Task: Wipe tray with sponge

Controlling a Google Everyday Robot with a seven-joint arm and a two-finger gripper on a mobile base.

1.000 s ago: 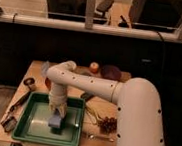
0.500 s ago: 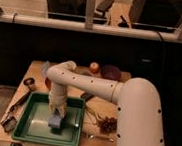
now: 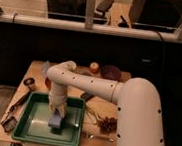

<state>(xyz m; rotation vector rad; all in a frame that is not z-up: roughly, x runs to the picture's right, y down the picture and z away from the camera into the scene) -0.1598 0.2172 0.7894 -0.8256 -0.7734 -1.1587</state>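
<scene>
end effector (image 3: 57, 114) stayed low in tray (image 3: 33, 133) | sponge (image 3: 55, 122) directly beneath, unmoved | grip state: cannot tell | wiping stroke paused or barely progressing

High frontal view over the arm (image 3: 131, 100) (steeply downward) onto tray (image 3: 31, 130)

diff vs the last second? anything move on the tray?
No visible change. The gripper is down inside the green tray, over the blue sponge near the tray's middle, as it was a second ago. The sponge, the tray and the other things on the table sit where they were.
</scene>
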